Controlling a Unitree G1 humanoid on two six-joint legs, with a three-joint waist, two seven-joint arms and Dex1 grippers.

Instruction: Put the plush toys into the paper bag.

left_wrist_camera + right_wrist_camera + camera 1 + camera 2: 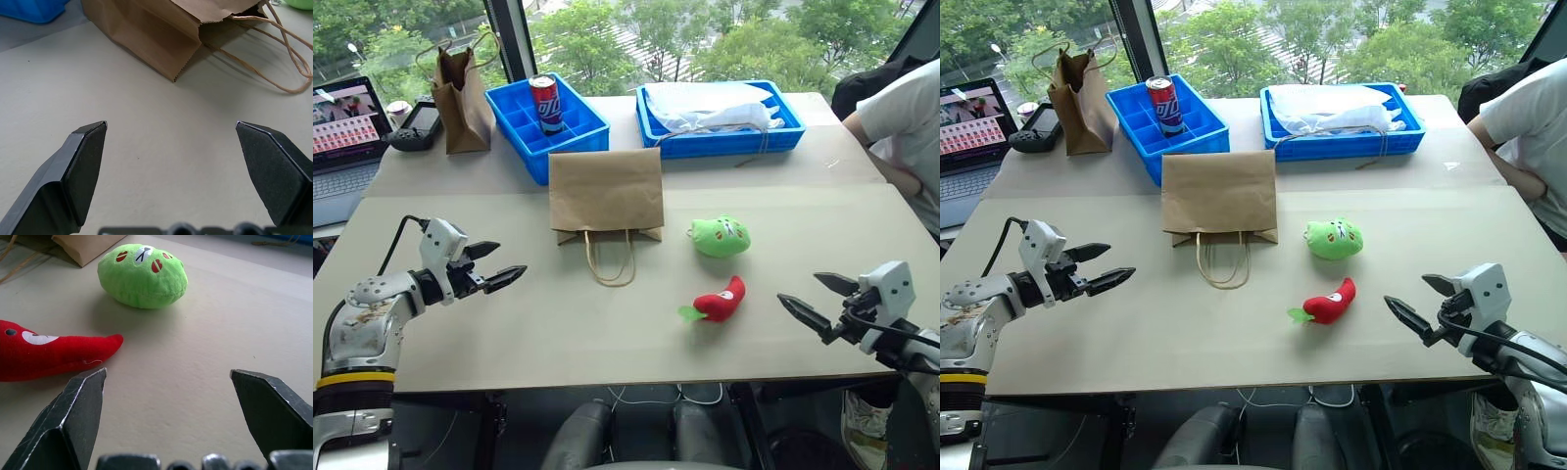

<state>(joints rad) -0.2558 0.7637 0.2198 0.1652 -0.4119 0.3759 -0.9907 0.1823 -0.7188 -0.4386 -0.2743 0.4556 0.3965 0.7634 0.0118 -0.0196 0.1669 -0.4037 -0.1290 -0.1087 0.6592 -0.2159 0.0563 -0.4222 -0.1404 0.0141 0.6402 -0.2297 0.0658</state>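
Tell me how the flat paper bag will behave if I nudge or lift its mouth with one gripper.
The paper bag lies flat, so it likely slides rather than opens when pushed. Its thin creased paper looks floppy; the mouth would probably sag shut. The twine handles lie loose and may snag a finger.

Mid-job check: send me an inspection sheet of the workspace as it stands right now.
Surface: beige table, bare at the front.
Job's things: paper bag lying flat, handles toward robot; green plush and red chili plush beside it, outside.
Clutter: darker bag; blue divided tray with can; blue tray holding white plastic; laptop; handheld device.
Grippers: left gripper, right gripper open, holding nothing.
Cables: black cable by left wrist.
Surroundings: person seated; trees outside.
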